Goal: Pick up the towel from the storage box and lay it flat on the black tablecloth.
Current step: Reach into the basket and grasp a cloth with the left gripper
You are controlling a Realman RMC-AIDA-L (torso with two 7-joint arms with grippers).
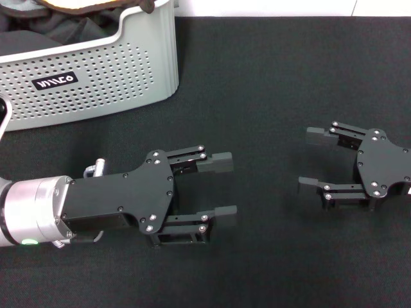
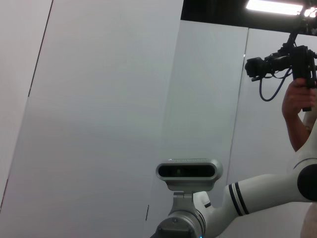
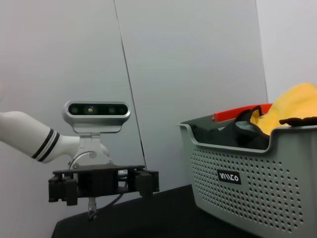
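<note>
Both tools sit released over the black tablecloth: I see the left tool near the middle of the cloth, fingers spread, and the right tool toward its right edge, also spread. At the far left corner stands the storage box, the towel heaped inside.

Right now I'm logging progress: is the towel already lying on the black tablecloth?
No, the towel sits piled in the storage box, not on the black tablecloth.
</note>
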